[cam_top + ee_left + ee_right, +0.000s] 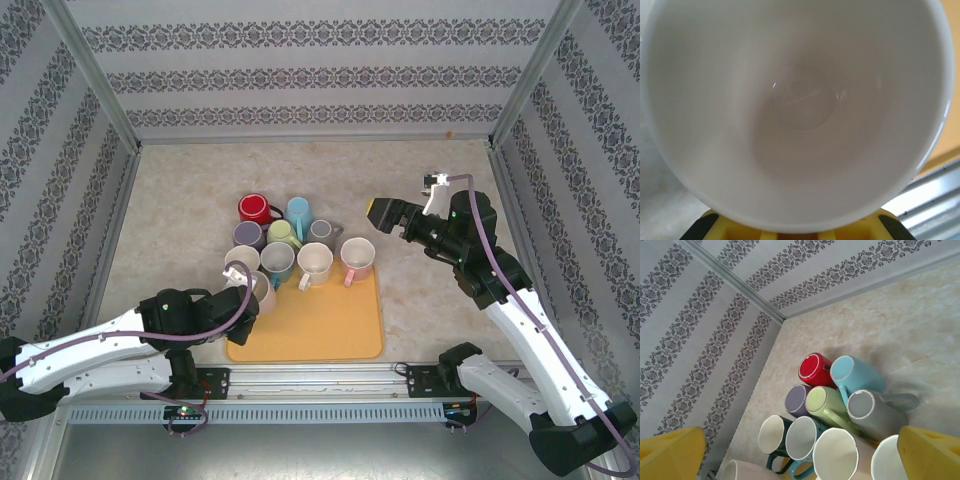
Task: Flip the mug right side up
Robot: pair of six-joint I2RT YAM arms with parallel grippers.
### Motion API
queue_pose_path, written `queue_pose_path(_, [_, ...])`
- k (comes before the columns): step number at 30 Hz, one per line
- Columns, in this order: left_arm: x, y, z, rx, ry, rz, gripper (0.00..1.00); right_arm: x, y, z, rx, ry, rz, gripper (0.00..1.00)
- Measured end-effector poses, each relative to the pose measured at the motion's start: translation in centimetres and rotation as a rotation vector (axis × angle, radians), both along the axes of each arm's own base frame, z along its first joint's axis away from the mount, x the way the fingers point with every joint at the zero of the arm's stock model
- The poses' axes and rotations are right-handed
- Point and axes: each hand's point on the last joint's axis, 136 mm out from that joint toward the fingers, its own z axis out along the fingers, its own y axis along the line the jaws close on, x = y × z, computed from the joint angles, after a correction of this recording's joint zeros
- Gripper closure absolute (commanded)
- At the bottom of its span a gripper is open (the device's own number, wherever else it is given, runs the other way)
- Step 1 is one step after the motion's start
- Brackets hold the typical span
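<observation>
Your left gripper [243,292] is clamped on the pale mug [800,110] at the yellow mat's [330,335] left edge, toward the surface's near edge. Your right gripper [385,212] hangs open. Tilt it carelessly and it could knock the neighbouring mugs [300,262] over.
</observation>
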Motion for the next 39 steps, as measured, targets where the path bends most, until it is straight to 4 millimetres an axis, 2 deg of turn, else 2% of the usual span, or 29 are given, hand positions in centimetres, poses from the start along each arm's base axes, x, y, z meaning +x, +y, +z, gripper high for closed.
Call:
queue_pose_path(7, [-0.6, 1.9, -3.6, 0.069, 0.039, 0.064, 0.95, 0.3, 0.3, -1.1, -0.011, 0.022, 0.015, 0.02])
queue_pose_path(11, [-0.6, 2.0, -4.8, 0.090, 0.053, 0.080, 0.92, 0.5, 0.5, -1.9, -0.018, 0.042, 0.019, 0.02])
queue_pose_path(22, [0.8, 0.2, -6.0, 0.081, 0.017, 0.094, 0.89, 0.6, 0.7, -2.4, -0.029, 0.036, 0.032, 0.02])
queue_pose_path(28, [1.1, 0.7, -6.9, 0.100, 0.010, 0.116, 0.88, 0.7, 0.7, -2.6, -0.034, 0.039, 0.034, 0.02])
queue_pose_path(36, [1.6, 1.5, -7.0, 0.098, 0.001, 0.154, 0.70, 0.8, 0.8, -3.1, -0.043, 0.044, 0.037, 0.02])
queue_pose_path(39, [1.6, 1.6, -7.0, 0.098, 0.001, 0.159, 0.69, 1.0, 0.9, -3.4, -0.052, 0.049, 0.039, 0.02])
